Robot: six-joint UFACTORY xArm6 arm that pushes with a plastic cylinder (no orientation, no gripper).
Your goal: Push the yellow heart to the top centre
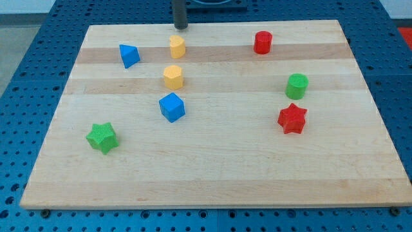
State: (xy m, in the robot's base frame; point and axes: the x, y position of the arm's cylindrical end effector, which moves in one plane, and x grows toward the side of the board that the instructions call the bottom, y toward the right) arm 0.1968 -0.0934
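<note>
The yellow heart (pixel 177 46) lies near the view's top, left of centre, on the wooden board (pixel 212 167). My tip (pixel 181 27) stands at the board's top edge, just above the heart and slightly to its right, with a small gap between them. A yellow hexagon (pixel 172 77) lies just below the heart.
A blue triangle (pixel 129 55) lies left of the heart. A blue cube (pixel 172 107) lies below the hexagon. A green star (pixel 102 137) is at the lower left. A red cylinder (pixel 262 42), a green cylinder (pixel 297 86) and a red star (pixel 292 118) are on the right.
</note>
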